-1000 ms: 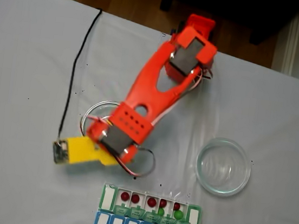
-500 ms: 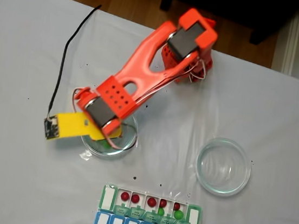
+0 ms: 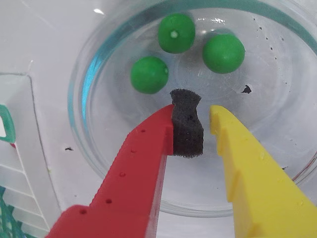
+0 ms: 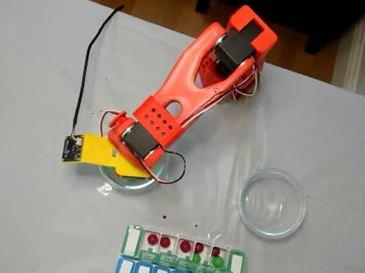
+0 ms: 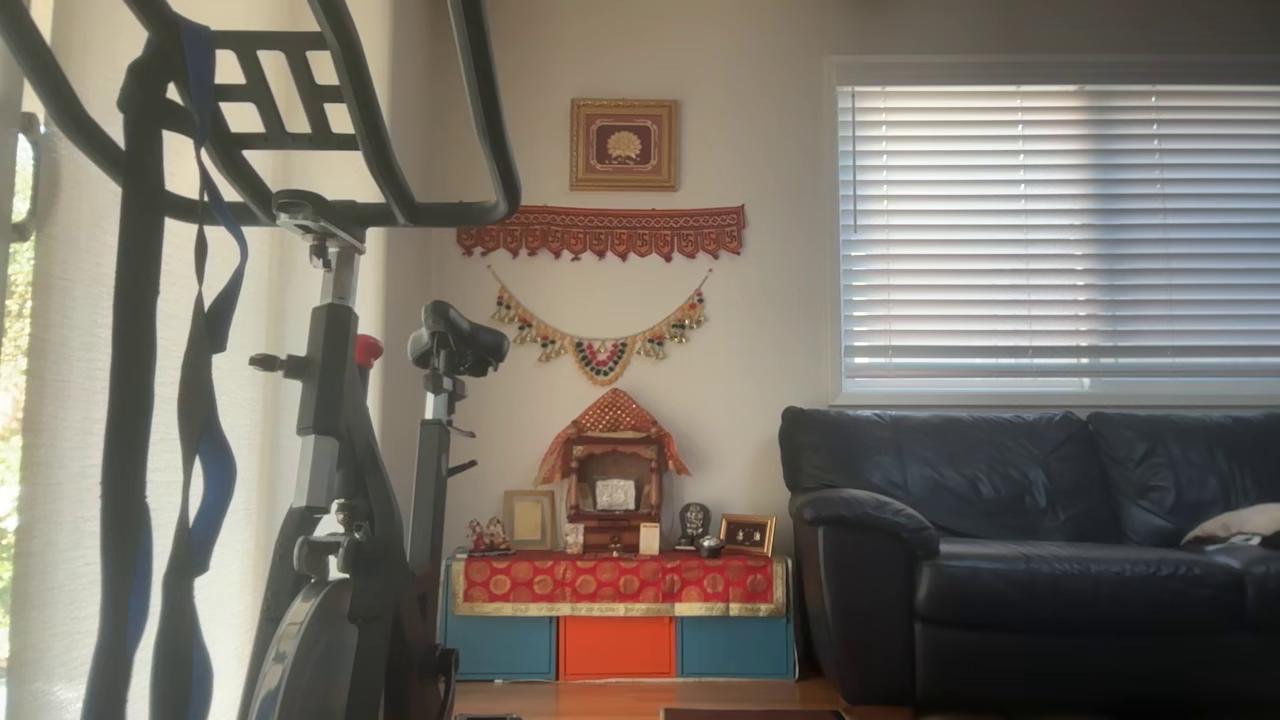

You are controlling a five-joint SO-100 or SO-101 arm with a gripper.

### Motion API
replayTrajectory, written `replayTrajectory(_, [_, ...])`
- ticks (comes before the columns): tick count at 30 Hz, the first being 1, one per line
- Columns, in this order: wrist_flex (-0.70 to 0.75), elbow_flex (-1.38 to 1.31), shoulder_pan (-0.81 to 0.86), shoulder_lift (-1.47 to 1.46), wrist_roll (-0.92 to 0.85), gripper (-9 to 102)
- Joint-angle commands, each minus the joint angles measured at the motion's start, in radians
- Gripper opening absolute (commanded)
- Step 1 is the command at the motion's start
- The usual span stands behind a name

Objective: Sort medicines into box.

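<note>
Three glossy green medicines [image 3: 175,32] [image 3: 223,52] [image 3: 149,74] lie in a clear glass dish [image 3: 84,84]. In the wrist view my gripper [image 3: 200,106] hovers low over the dish, just short of them. A black foam pad [image 3: 187,126] on the red finger almost meets the yellow finger [image 3: 247,173]; only a thin slit stays between them, with nothing in it. In the fixed view my gripper [image 4: 125,168] covers that dish [image 4: 129,186]. The box [image 4: 180,263] lies nearer the front edge and holds several red medicines [image 4: 152,239] and two green ones [image 4: 218,261]. The box's white corner [image 3: 15,148] shows at the wrist view's left.
A second glass dish [image 4: 273,203] stands empty to the right in the fixed view. A black cable [image 4: 89,78] runs from the wrist camera toward the table's back edge. The orange arm base [image 4: 244,41] sits at the back. The other view shows a living room.
The gripper moved slightly back over the left dish, then shifted slightly right.
</note>
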Motion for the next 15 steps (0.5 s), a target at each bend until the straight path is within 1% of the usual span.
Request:
replayTrajectory(1, [-0.06,0.017,-0.018,0.135,0.046,6])
replayTrajectory(5, [-0.101,0.037,-0.021,0.133,0.094,7])
replayTrajectory(10, [-0.109,0.018,-0.018,0.117,0.123,11])
replayTrajectory(15, [-0.152,0.028,-0.023,0.104,0.155,14])
